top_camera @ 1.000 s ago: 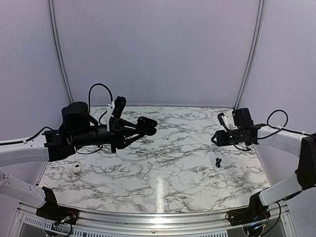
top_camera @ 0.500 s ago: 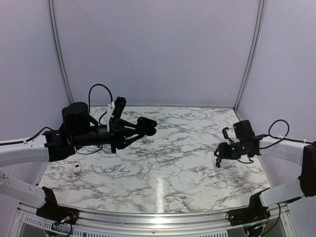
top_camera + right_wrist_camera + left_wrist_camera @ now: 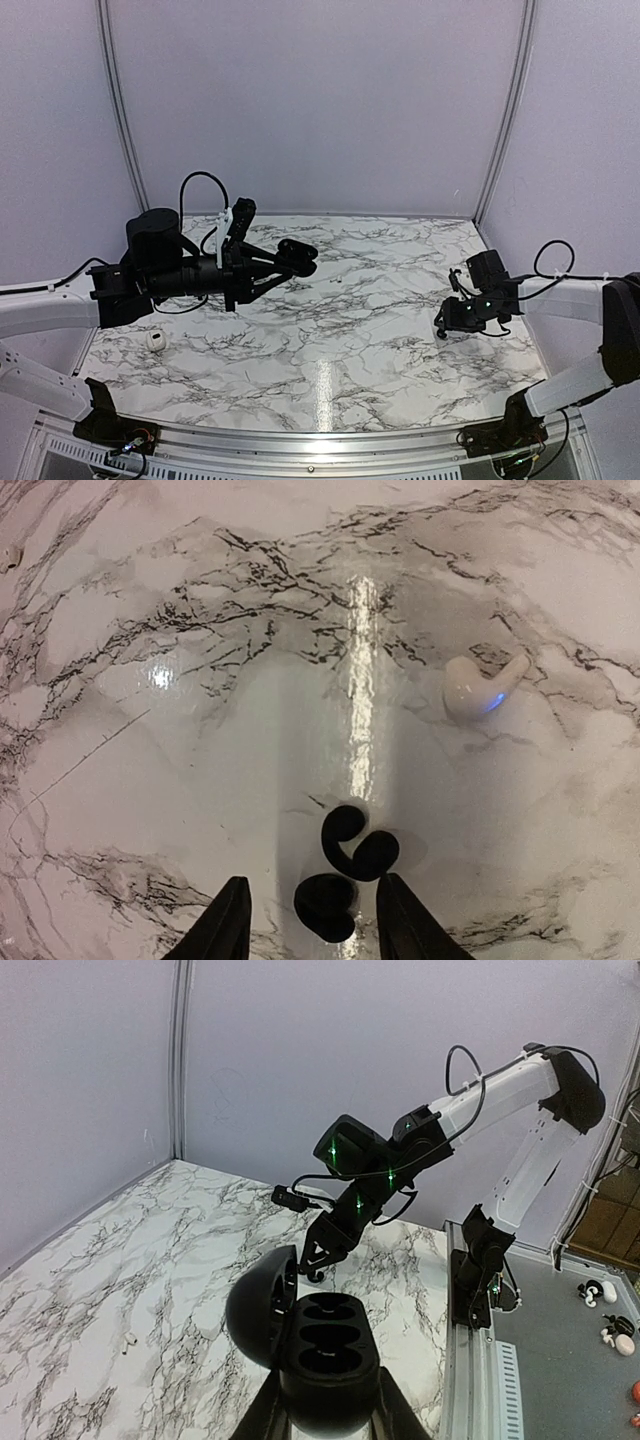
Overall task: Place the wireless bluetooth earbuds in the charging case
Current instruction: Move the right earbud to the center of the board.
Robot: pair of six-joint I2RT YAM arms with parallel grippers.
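Earbuds (image 3: 372,856) lying low — charging case (image 3: 325,1345) gaping
Black buds are resting together on the right-hand marble; the black case is hovering above the left side, lid swung open

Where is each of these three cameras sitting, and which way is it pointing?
Top external: fixed above and behind the arms, looking down over the marble table toward the back wall; left arm and right arm show.
Left wrist: on the left arm, looking along the left gripper, shut on the open charging case, toward the right arm.
Right wrist: looking down at the table; its fingers flank a black earbud.
Shared: top and left-wrist views both show the right gripper.
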